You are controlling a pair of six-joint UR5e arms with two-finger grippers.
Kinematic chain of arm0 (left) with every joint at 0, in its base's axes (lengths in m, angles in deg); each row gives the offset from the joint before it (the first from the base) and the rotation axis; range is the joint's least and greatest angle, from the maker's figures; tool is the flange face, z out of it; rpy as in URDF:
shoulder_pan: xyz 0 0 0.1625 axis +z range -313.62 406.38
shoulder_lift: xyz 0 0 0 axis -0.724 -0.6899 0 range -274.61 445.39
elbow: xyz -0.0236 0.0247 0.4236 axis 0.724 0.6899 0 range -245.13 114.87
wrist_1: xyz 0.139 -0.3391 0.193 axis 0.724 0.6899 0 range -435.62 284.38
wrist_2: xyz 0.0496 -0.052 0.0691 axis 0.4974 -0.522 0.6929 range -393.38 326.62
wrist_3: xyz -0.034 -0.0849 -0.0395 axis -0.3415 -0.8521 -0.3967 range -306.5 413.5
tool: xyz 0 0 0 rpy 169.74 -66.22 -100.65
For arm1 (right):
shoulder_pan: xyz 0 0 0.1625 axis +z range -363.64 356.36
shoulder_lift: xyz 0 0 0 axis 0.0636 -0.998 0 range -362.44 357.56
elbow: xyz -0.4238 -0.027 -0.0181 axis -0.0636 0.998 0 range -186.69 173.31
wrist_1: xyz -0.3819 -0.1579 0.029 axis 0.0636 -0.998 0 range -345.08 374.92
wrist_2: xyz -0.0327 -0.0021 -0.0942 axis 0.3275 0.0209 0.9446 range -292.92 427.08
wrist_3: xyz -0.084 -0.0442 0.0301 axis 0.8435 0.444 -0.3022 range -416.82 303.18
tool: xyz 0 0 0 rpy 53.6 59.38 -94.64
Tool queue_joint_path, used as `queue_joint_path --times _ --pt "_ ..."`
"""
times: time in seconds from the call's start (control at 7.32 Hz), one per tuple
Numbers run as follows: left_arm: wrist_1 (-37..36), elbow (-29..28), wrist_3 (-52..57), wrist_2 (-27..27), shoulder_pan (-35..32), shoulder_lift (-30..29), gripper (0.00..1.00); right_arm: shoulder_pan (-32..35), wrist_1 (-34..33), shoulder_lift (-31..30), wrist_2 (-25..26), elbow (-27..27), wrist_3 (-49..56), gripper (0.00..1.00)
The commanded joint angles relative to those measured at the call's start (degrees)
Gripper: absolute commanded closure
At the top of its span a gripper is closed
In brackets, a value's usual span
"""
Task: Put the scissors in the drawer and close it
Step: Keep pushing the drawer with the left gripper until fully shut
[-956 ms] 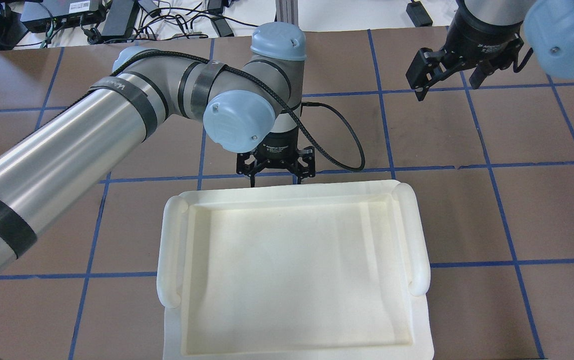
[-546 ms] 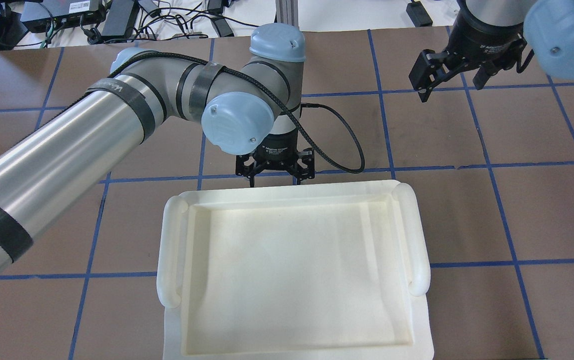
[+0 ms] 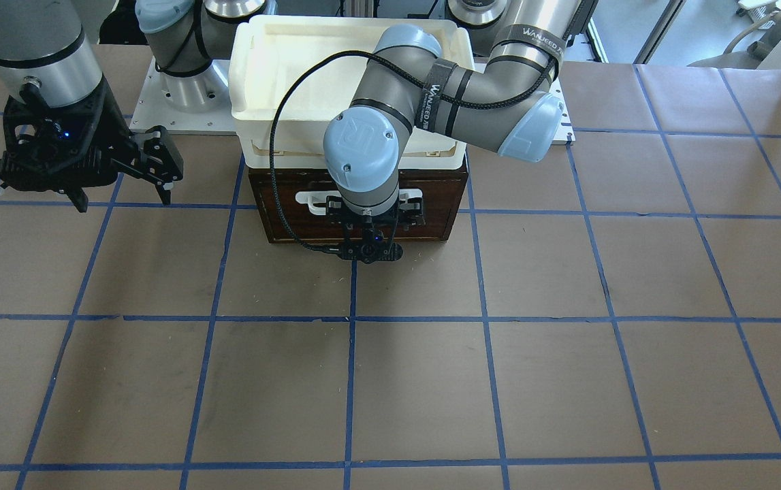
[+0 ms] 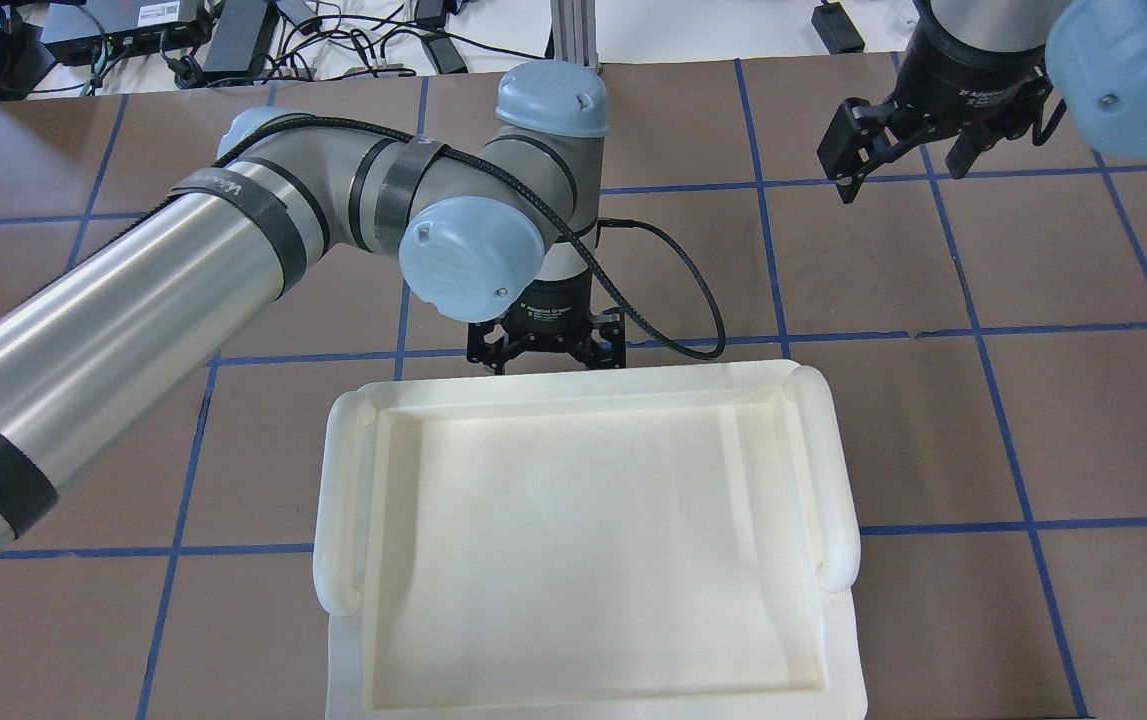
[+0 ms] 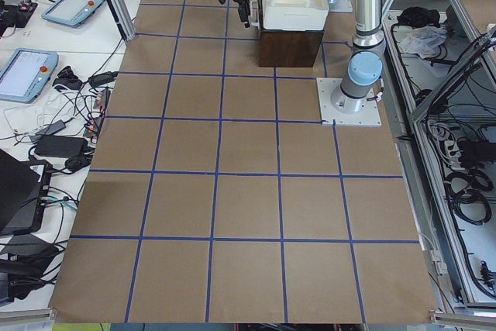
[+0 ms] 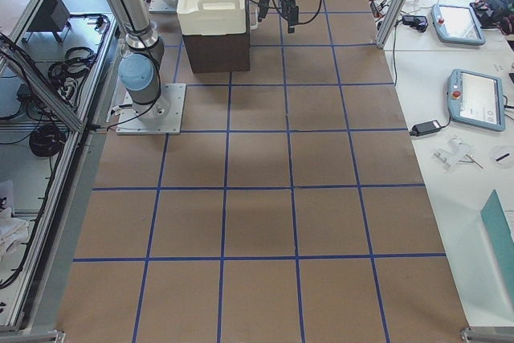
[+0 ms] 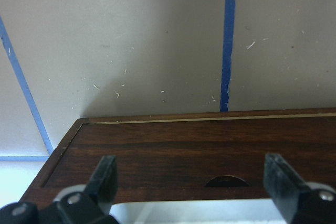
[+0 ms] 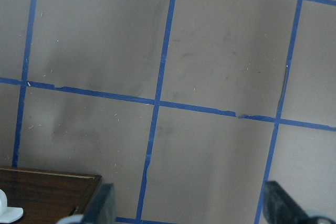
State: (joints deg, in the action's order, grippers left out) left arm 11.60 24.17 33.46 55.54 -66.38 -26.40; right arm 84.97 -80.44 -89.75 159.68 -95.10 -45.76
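So the drawer [image 3: 281, 221] sits under the white tray [image 4: 573, 385] in the middle of the surface [image 3: 499, 381]. It looks pushed in, with its dark wood front roughly in line with the tray's front edge. The left tool [image 7: 190, 163] is right up at that front, spread wide open and gripping nothing. In the left wrist view one finger [image 7: 105, 177] is on each side, with the white bar handle [image 7: 194, 214] low between them. Can't tell if anything is actually touching the wood. The right tool [image 4: 903, 172] hangs in the air well off to the robot's right of the drawer, also wide open and holding nothing. Its wrist camera only catches a corner of the drawer front and a bit of the handle.
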Motion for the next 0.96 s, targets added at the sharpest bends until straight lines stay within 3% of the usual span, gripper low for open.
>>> queue_joint_path --times 0.0,0.55,0.82 --pt "-0.03 0.09 0.09 -0.07 0.0 -0.09 0.0 0.06 -0.01 0.03 0.03 0.0 -0.16 0.0" --pt "-0.47 -2.1 4.56 1.25 2.36 4.46 0.0 0.06 -0.36 0.03 -0.06 0.09 0.45 0.0" --pt "-0.64 -2.02 17.6 2.74 7.53 9.46 0.0 0.06 -0.36 0.03 -0.06 0.0 0.19 0.0"
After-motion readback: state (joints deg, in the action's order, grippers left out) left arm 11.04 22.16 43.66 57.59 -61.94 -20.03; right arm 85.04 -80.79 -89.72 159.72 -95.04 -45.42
